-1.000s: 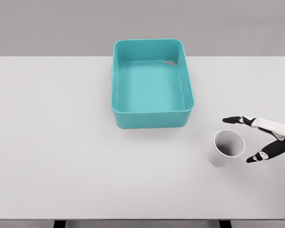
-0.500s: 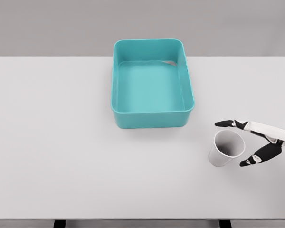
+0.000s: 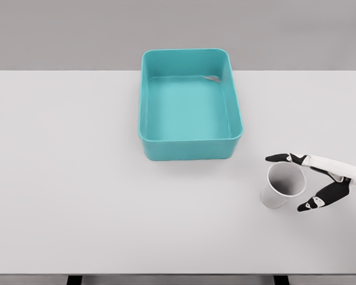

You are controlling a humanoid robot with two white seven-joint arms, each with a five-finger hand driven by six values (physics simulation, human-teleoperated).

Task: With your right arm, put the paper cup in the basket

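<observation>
Right hand, fingers spread and empty, brackets the upright paper cup just left of it

There are no words, numbers, labels or signs to read anywhere. The round white paper cup is plain on the parts that show, and so is the blue-green plastic basket. The flat white counter has nothing written on it either.
</observation>
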